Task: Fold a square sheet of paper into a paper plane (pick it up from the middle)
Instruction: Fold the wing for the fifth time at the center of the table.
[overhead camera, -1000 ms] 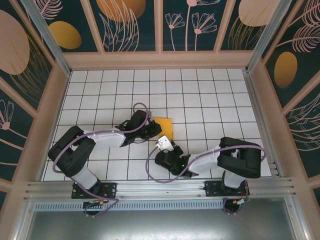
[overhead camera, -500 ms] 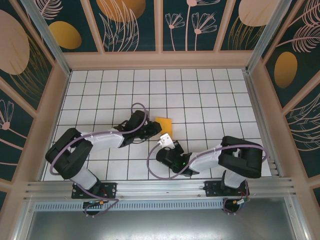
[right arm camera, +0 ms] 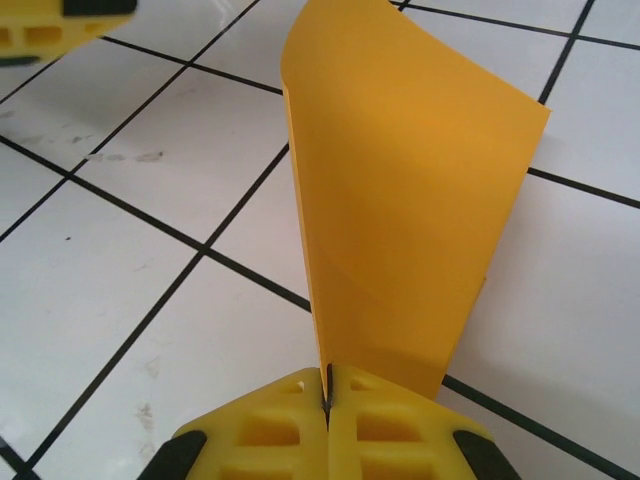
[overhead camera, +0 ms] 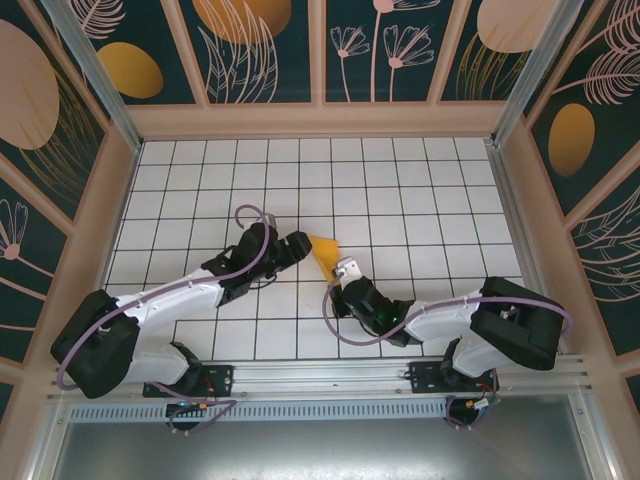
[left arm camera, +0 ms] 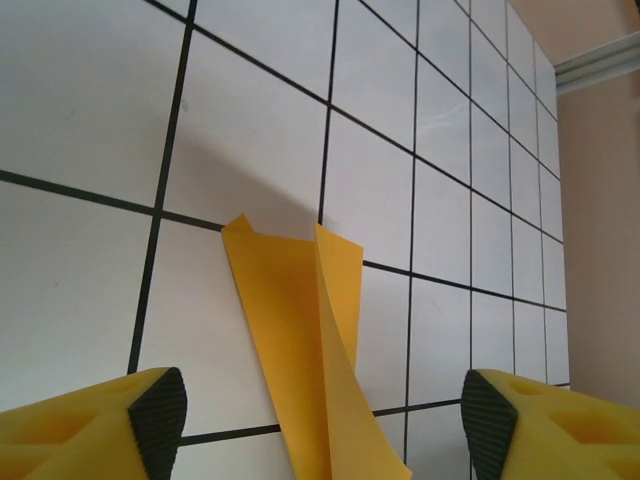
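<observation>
Setting: a walled enclosure with dark panels painted with leaf and flower drawings and orange ovals, framed in pale wood. It holds a white table ruled into square tiles by black lines. Two arm bases are bolted at the near edge.

Item 1, the square sheet of paper: orange-yellow, folded into a creased wedge. It sits a little near and left of the table's middle, between the two claws. In the right wrist view the sheet rises away from the claw as two curved layers that meet along a crease. In the left wrist view it narrows to two small points at its far end and throws a shadow on the tile beyond. Whether those points touch the table cannot be told.

Item 2, right claw: reaches in from the near right. Its yellow fingers are pressed together and clamped on the near edge of the sheet.

Item 3, left claw: reaches in from the near left, just beside the sheet. Its fingers stand wide apart, one black-padded fingertip on each side of the paper, neither touching it.
</observation>
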You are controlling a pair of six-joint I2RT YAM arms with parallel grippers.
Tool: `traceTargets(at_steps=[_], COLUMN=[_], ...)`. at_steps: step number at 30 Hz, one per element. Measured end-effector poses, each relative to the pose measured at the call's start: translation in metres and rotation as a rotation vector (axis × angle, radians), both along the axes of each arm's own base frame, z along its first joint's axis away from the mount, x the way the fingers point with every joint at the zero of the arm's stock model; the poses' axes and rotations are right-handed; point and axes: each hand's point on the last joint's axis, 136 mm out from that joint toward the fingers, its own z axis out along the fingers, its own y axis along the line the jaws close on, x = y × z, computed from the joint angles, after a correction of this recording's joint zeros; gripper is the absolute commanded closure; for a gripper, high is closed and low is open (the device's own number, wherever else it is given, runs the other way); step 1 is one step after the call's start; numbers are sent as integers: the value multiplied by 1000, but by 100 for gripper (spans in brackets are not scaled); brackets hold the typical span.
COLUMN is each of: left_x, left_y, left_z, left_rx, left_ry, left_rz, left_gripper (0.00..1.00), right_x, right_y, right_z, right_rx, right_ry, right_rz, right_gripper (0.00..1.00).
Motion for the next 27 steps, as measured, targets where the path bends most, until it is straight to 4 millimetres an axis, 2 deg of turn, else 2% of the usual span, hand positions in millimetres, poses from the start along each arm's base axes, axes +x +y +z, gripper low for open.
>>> traceTargets(at_steps=[7, 11, 17, 27], left_x=[0, 5, 12, 13], left_y=[-19, -31, -43, -48], left_z=[-42, -51, -57, -66], left_rx=[33, 34, 32, 59], left_ry=[117, 151, 168, 198], left_rz=[-66, -89, -113, -134], left_gripper=[22, 24, 42, 66], right_x=[0, 0, -3, -5], right_y=[0, -2, -4, -6], right_z=[0, -9, -20, -27], right_rx=[0, -31, -90, -140], right_ry=[-6, -2, -14, -37], right_rz=[0, 0, 5, 7], right_gripper=[100, 100, 100, 95])
